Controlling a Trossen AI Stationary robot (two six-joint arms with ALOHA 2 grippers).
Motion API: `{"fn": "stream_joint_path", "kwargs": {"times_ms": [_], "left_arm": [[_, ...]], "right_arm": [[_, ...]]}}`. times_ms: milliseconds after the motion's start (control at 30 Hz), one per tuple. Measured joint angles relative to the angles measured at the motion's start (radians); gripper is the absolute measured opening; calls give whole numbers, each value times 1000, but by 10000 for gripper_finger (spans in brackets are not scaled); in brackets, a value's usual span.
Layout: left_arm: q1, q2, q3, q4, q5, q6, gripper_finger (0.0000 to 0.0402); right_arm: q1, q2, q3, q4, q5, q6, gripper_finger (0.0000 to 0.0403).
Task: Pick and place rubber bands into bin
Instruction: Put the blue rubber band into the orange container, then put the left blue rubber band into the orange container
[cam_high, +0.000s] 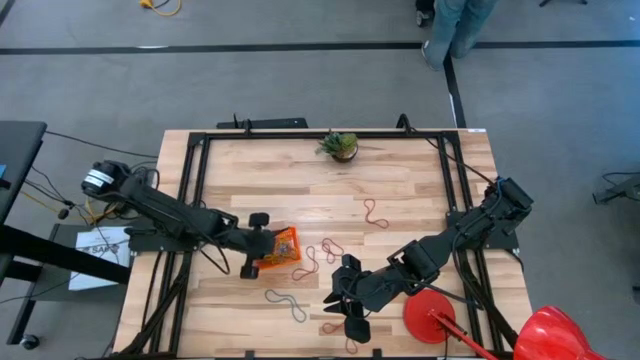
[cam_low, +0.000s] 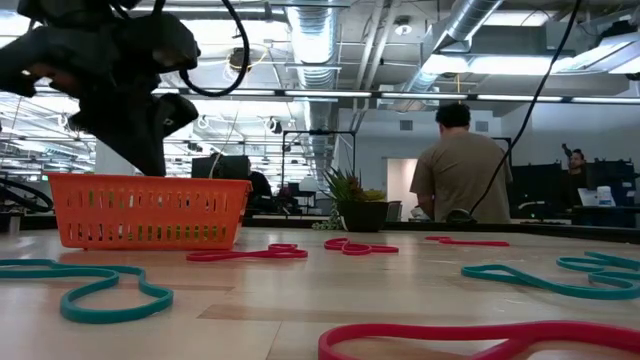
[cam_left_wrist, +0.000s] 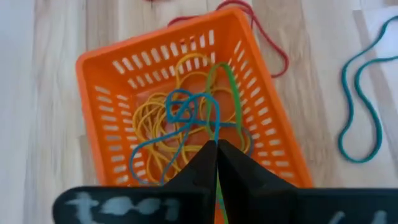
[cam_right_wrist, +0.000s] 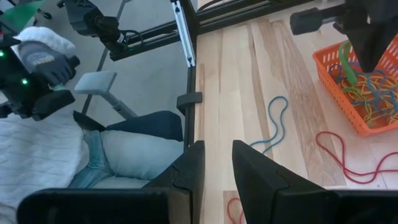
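Bin (cam_left_wrist: 99, 74) sits right under the left gripper (cam_left_wrist: 216, 146) — fingers pinching a green band (cam_left_wrist: 225, 81), ready to drop. Right gripper (cam_right_wrist: 216, 163) waits nearby, spread.

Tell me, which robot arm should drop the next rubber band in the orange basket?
Probably the left. Its left gripper hangs right over the bin, shut on a green rubber band, so it only needs to let go. The right gripper is open, holds nothing, and sits off to the side.
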Motion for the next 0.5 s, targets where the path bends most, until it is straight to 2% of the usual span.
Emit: {"fn": "stream_joint_path", "kwargs": {"times_ms": [267, 500], "left_arm": [[2, 13, 0, 24, -49, 2, 9], [2, 13, 0, 38, -4, 12, 73]], "right_arm": [[0, 0, 0, -3, 0, -7, 77], [0, 0, 0, -4, 0, -7, 77]]}}
